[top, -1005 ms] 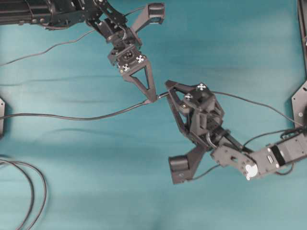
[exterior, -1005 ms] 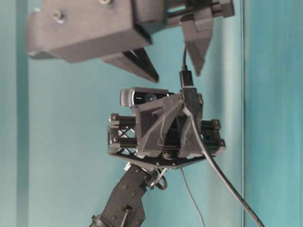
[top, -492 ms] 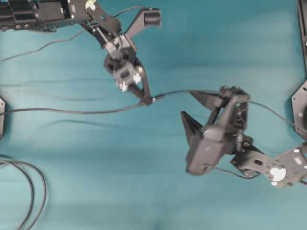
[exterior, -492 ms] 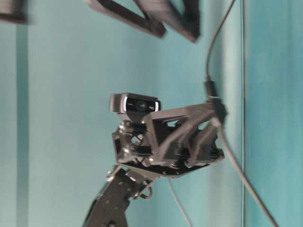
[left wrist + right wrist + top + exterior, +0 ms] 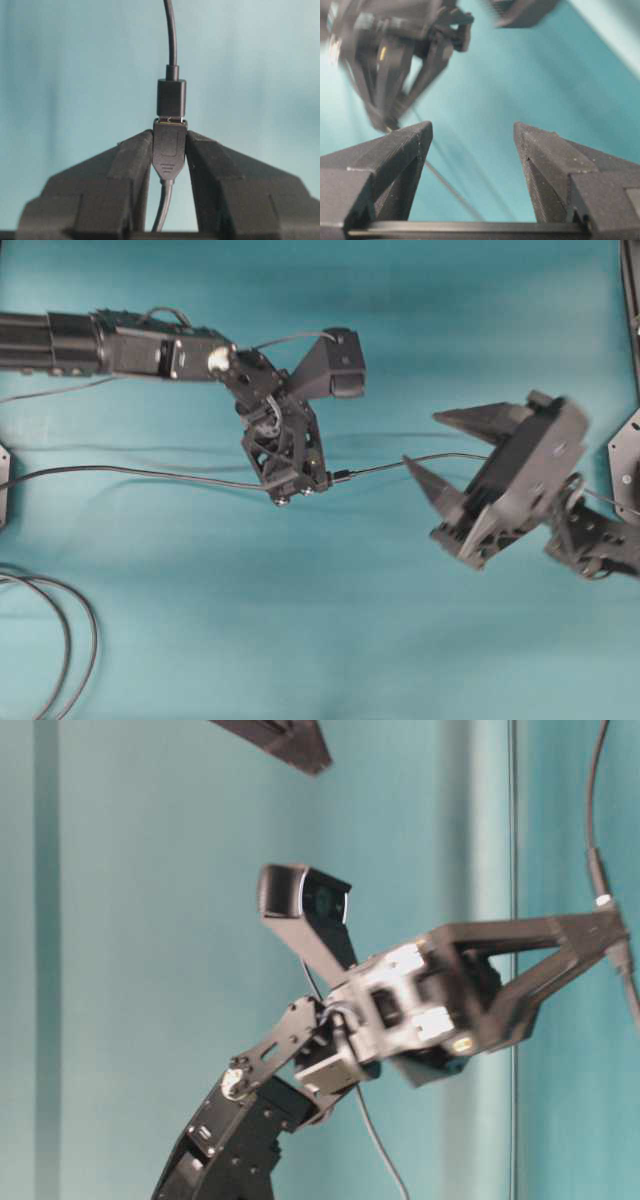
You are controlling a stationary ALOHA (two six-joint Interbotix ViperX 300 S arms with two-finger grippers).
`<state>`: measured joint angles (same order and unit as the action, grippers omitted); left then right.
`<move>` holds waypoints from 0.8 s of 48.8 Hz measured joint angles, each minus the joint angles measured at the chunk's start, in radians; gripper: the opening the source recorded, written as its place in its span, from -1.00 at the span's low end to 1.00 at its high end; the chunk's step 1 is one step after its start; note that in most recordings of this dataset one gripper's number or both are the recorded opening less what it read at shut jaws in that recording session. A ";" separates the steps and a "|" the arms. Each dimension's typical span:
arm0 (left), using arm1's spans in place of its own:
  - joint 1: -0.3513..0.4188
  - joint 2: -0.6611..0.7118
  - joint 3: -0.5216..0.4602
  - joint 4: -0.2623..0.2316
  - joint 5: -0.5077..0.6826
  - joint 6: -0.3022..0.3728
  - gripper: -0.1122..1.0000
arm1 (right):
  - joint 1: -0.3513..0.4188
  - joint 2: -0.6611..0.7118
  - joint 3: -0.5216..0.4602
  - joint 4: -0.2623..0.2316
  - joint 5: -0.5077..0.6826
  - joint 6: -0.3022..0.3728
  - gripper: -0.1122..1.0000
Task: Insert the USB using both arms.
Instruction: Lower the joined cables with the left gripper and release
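USB mated with the socket, held in the left gripper, right gripper standing off empty.

In the left wrist view the left gripper is clamped on the dark socket, and the USB sits end-on just beyond the fingertips, a sliver of silver tip showing at the joint, its cable running straight away. Overhead, this joint lies near the table's middle, at the right of the left gripper. The right gripper is well to the right, jaws spread wide with nothing between them, clear of the USB.
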<state>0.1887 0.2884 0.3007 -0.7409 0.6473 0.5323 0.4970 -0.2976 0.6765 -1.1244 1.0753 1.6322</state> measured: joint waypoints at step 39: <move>-0.097 0.080 -0.040 0.508 -0.114 -0.239 -0.39 | -0.101 -0.092 0.098 0.000 -0.081 0.103 0.53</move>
<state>0.0920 0.3682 0.2608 -0.2332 0.5338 0.2930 0.3958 -0.3896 0.7747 -1.1244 0.9940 1.7349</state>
